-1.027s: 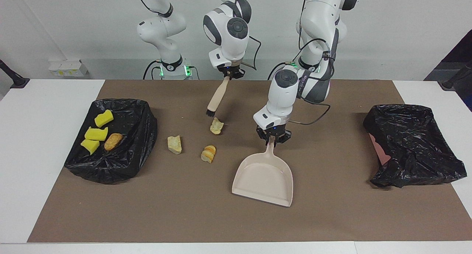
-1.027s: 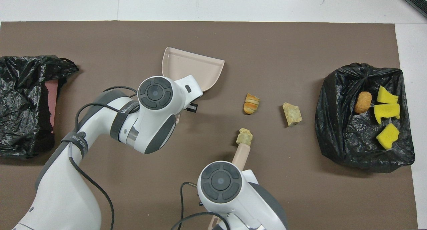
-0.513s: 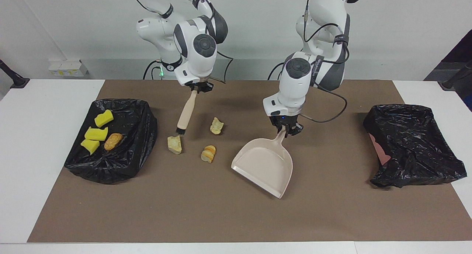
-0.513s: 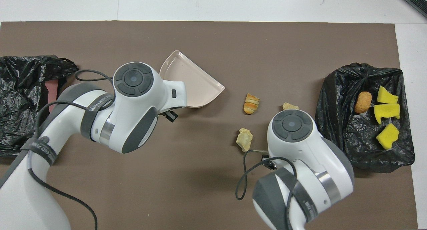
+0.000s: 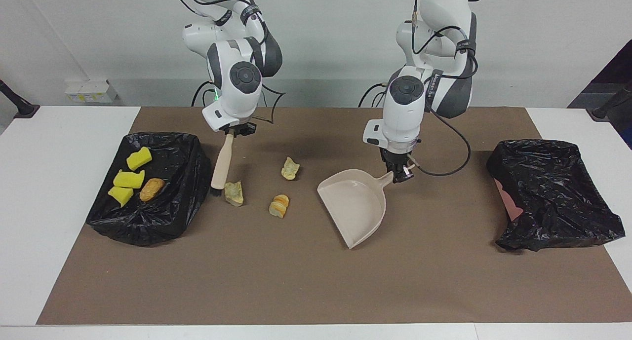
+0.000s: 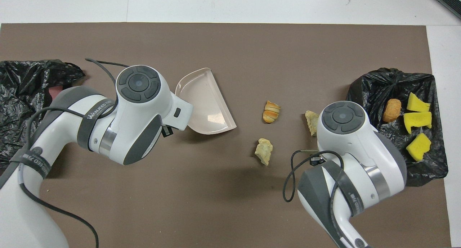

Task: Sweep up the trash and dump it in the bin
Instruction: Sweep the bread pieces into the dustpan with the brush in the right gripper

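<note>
Right gripper is being kept clamped on the brush handle, bristles being rested just beside a pale trash scrap below it. Two more scraps are lying between both grippers. Left gripper is being held closed on the dustpan handle. Yellow chunks and a brown lump are sitting in the bin beside the brush.

Seven scraps of trash. Three bright yellow spongy chunks and one golden-brown lump lie together in the black-lined bin at the right arm's end. Three pale bread-like pieces lie on the brown mat: one nearest that bin, an orange-tinged one beside it, a third nearer the robots.
</note>
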